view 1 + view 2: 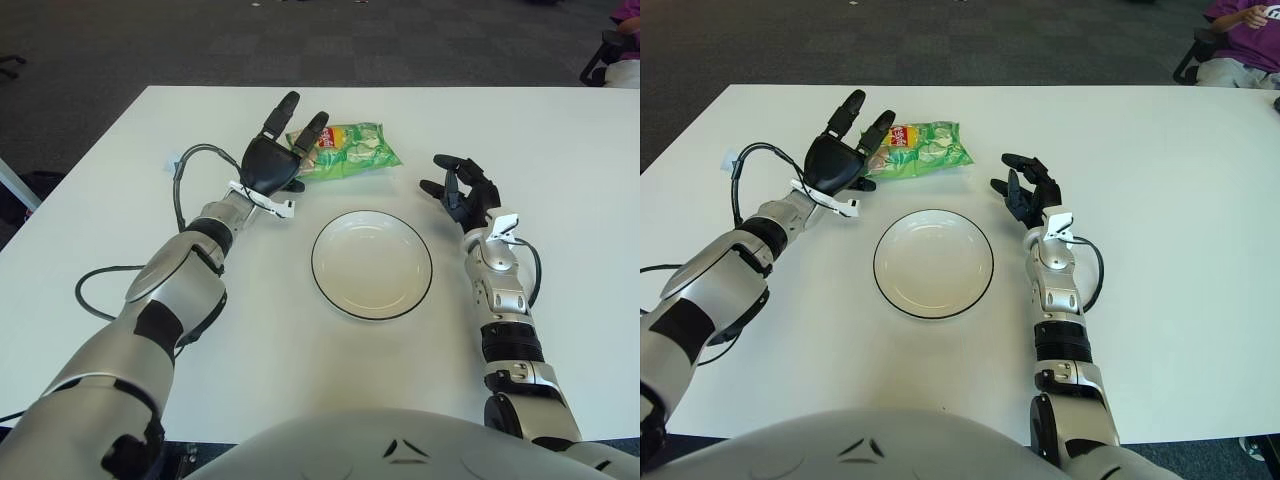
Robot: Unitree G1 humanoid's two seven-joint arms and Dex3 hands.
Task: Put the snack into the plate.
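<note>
The snack is a green chip bag (pixel 350 148) with a red and yellow logo, lying flat on the white table behind the plate. The white plate (pixel 372 299) with a dark rim sits in the middle, nothing in it. My left hand (pixel 283 150) is at the bag's left end, fingers spread, its fingertips (pixel 318 122) over the bag's left edge; I cannot tell if they touch it. My right hand (pixel 458 188) shows to the right of the plate, fingers loosely spread and holding nothing.
A black cable (pixel 185 170) loops from my left wrist across the table to the left. The table's far edge (pixel 400 87) runs just behind the bag. A person in purple (pixel 1240 20) sits at the far right.
</note>
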